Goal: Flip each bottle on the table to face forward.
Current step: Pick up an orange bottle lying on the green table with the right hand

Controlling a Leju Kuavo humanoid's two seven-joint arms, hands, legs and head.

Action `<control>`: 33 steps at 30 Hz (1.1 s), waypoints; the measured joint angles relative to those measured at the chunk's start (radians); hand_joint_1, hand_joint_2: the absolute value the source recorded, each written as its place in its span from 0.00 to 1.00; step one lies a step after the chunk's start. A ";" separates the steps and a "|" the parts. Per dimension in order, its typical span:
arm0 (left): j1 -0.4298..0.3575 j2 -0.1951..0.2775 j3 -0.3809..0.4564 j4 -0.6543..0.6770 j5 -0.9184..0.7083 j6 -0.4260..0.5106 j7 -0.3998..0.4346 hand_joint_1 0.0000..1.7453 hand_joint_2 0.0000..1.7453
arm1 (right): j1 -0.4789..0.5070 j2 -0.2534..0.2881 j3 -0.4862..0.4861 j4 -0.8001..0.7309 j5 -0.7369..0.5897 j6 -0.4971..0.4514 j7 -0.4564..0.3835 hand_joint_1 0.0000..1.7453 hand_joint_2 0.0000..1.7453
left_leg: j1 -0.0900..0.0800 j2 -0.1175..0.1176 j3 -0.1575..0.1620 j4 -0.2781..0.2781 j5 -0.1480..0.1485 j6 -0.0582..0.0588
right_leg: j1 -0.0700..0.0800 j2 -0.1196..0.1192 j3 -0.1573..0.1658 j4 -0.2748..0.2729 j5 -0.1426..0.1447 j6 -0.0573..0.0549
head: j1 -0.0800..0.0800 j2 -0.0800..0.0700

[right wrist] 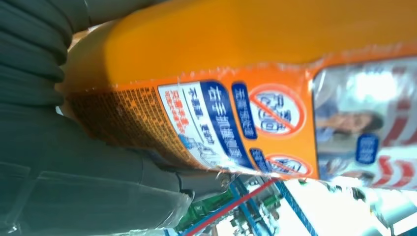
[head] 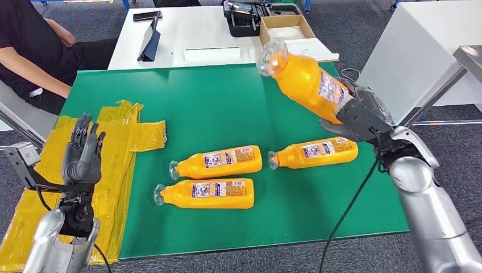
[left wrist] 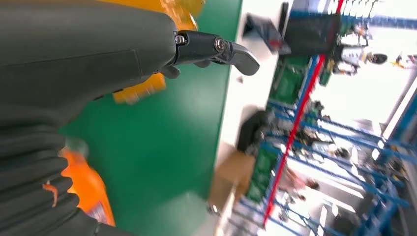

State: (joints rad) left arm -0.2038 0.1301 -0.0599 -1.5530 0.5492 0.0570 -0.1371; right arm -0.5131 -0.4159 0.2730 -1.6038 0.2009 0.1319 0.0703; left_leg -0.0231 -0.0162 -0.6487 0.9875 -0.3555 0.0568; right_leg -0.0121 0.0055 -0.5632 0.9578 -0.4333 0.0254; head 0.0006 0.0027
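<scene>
Orange plastic dominates the head view: the right hand (head: 358, 116) grips a held bottle (head: 304, 79) by its base end, lifted clear above the green mat (head: 227, 102), with its long axis slanting away from the hand and its clear cap end pointing up and toward the far white table (head: 187, 34). Three more orange bottles lie on their sides on the mat, caps pointing toward the robot's left: the middle bottle (head: 219, 161), the near bottle (head: 206, 193) just in front of it, and the right-side bottle (head: 315, 152) just below the raised hand, so the right arm is the nearer one to that last bottle. The left hand (head: 84, 152) hovers upright over yellow plastic sheeting (head: 122, 133), fingers straight, apart and holding nothing, well apart from the bottles. A seated person (head: 34, 51) is at the far left. From the left wrist, that hand's dark fingers (left wrist: 216, 49) reach over green mat, with blurred orange bottles beyond. From the right wrist, grey fingers are clamped on the bottle, whose label (right wrist: 255, 128) carries blue-and-white Chinese writing and red prohibition circles; I cannot read a brand.
</scene>
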 joint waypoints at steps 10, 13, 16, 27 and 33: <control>-0.203 -0.123 -0.157 0.041 0.158 -0.001 0.045 0.00 1.00 | -0.187 0.300 0.143 0.206 0.014 -0.231 0.032 1.00 1.00 | 0.001 -0.002 -0.003 0.000 0.003 -0.001 | 0.001 -0.002 -0.003 0.001 0.001 0.000 | 0.000 0.000; -0.236 -0.149 -0.195 0.062 0.168 0.001 0.046 0.00 1.00 | -0.195 0.338 0.155 0.237 0.022 -0.248 0.031 1.00 1.00 | 0.000 -0.002 -0.005 0.000 0.003 0.000 | 0.001 -0.003 -0.003 0.001 0.001 0.001 | 0.000 0.000; -0.268 -0.177 -0.239 0.084 0.164 0.008 0.045 0.00 1.00 | -0.196 0.364 0.162 0.260 0.028 -0.252 0.031 1.00 1.00 | 0.000 -0.003 -0.006 0.000 0.003 0.000 | 0.001 -0.003 -0.004 0.001 0.001 0.001 | 0.000 0.000; -0.313 -0.215 -0.308 0.110 0.147 0.030 0.044 0.00 1.00 | -0.196 0.395 0.175 0.307 0.040 -0.252 0.030 1.00 1.00 | -0.001 -0.003 -0.006 0.001 0.003 0.000 | 0.001 -0.003 -0.004 0.000 0.001 0.001 | 0.000 0.000; -0.323 -0.241 -0.330 0.096 0.083 0.072 0.067 0.00 1.00 | -0.188 0.399 0.172 0.325 0.087 -0.245 0.048 1.00 1.00 | -0.001 -0.003 -0.006 0.001 0.003 0.000 | 0.001 -0.003 -0.005 0.000 0.001 0.001 | 0.000 0.000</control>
State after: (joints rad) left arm -0.5264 -0.1112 -0.3903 -1.4570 0.6319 0.1289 -0.0704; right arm -0.7015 -0.0172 0.4454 -1.2784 0.2884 -0.1132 0.1188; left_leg -0.0239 -0.0191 -0.6547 0.9881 -0.3525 0.0566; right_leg -0.0111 0.0026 -0.5677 0.9583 -0.4321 0.0264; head 0.0006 0.0027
